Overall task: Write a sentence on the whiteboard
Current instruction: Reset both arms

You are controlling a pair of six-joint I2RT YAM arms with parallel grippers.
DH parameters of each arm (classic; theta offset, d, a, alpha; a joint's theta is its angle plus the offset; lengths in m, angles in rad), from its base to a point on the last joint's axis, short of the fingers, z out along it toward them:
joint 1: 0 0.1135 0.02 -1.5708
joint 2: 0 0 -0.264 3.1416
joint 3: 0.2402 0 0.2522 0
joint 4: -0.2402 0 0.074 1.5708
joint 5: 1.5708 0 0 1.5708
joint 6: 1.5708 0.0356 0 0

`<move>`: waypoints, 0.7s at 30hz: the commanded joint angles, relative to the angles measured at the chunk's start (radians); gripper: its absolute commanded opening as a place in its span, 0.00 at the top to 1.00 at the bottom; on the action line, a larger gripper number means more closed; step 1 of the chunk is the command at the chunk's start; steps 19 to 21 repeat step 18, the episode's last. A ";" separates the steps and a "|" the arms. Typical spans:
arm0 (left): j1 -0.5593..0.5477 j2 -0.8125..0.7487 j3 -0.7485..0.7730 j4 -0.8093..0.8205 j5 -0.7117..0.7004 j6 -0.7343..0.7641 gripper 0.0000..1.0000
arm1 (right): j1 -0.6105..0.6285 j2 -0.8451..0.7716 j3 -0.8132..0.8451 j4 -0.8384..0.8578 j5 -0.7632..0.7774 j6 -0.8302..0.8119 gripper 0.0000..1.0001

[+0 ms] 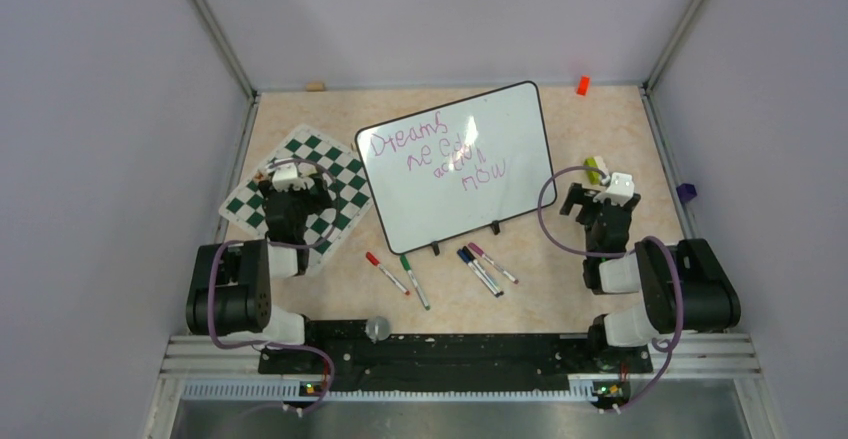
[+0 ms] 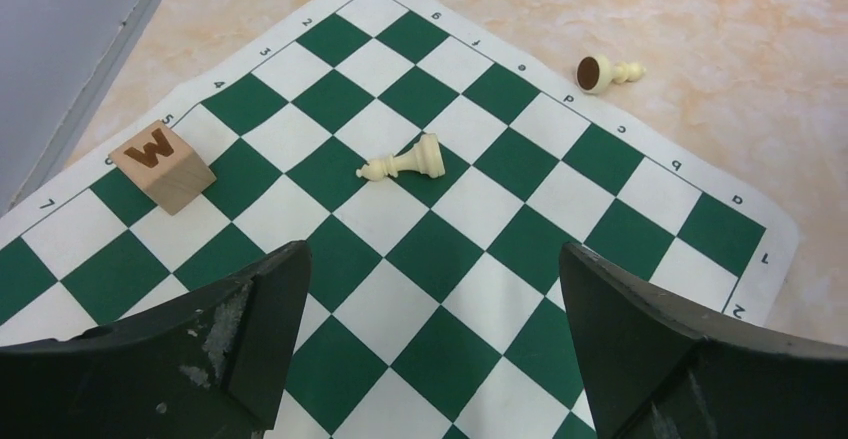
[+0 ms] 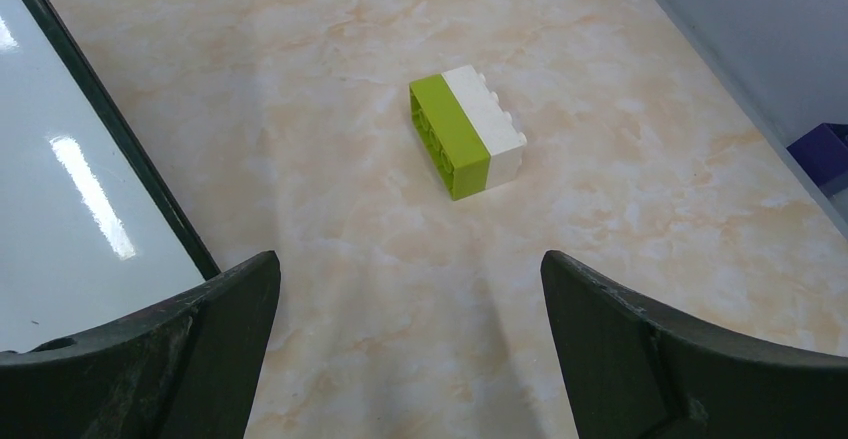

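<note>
— Where is the whiteboard (image 1: 455, 164)?

— There is one, in the middle of the table (image 1: 560, 294), set askew between the two arms with its two black feet toward the near edge. The sentence (image 1: 440, 154) crosses it in four slanted purple-pink lines. The first word reads "Dreams"; the rest is too small for me to read surely.

— How many markers?

— Five, I think, lying on the table just in front of the board: a red-capped marker (image 1: 385, 272), a green-capped marker (image 1: 413, 279), then two dark markers (image 1: 480, 272) and a purple marker (image 1: 493, 264) close together.

— And the pincers?

— The left pincer (image 2: 430, 259) is spread wide and holds nothing, above the one chess mat (image 2: 480, 209). Two cream pieces lie on their sides: one chess piece (image 2: 405, 162) on the mat, the other chess piece (image 2: 610, 72) off it on the table. One wooden block (image 2: 160, 164) marked W sits at the mat's edge.

— The right one?

— The right pincer (image 3: 410, 269) is spread wide too, also with nothing in it, over bare table just beside the board's right edge. Ahead of it lies one brick (image 3: 466, 131), half lime and half white.
</note>
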 commanded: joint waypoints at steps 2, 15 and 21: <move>-0.006 -0.019 0.013 -0.002 0.027 0.026 0.01 | -0.011 0.001 0.021 0.059 -0.015 -0.001 0.01; -0.010 -0.014 0.020 -0.013 0.021 0.027 0.01 | -0.011 0.001 0.021 0.059 -0.014 -0.001 0.01; -0.010 -0.018 0.016 -0.008 0.021 0.026 0.01 | -0.011 0.001 0.021 0.059 -0.014 -0.001 0.01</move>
